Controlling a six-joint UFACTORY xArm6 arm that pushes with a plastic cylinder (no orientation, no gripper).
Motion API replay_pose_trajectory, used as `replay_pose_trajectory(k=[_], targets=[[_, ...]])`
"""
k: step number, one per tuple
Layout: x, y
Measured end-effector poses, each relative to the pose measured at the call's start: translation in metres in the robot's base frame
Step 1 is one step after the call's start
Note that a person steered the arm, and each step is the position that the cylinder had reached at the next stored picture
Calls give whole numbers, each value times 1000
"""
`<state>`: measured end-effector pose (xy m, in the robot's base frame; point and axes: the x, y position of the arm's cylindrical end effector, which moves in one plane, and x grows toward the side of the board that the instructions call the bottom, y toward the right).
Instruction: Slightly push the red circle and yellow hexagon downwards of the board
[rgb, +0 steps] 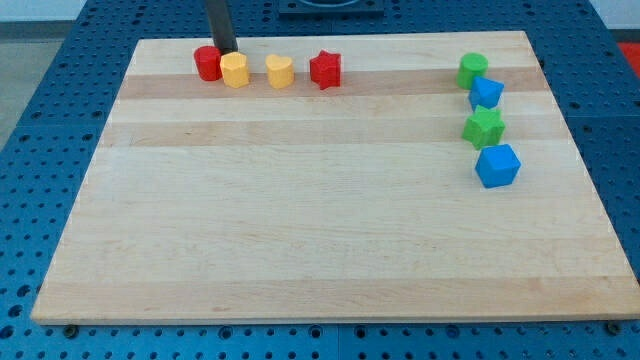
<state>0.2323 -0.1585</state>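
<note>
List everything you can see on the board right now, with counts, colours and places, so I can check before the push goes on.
red circle: one, red, view's top left, leftmost in a row of four
yellow hexagon: one, yellow, touching the red circle on its right
yellow heart-like block: one, yellow, right of the hexagon, apart from it
red star: one, red, right end of that row
green round block: one, green, top of a column at the view's right
blue block: one, blue, just below it
green star: one, green, third down
blue cube: one, blue, bottom of the column
board: one, pale wood
my tip: one dark rod, just above the meeting of red circle and yellow hexagon
</note>
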Motion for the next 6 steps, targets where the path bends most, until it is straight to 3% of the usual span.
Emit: replay_pose_trajectory(k=[1,2,3,4,5,6], targets=[[22,-11],[13,-18],[-21,-41],[-23,-113],[21,-146],[80,-112]])
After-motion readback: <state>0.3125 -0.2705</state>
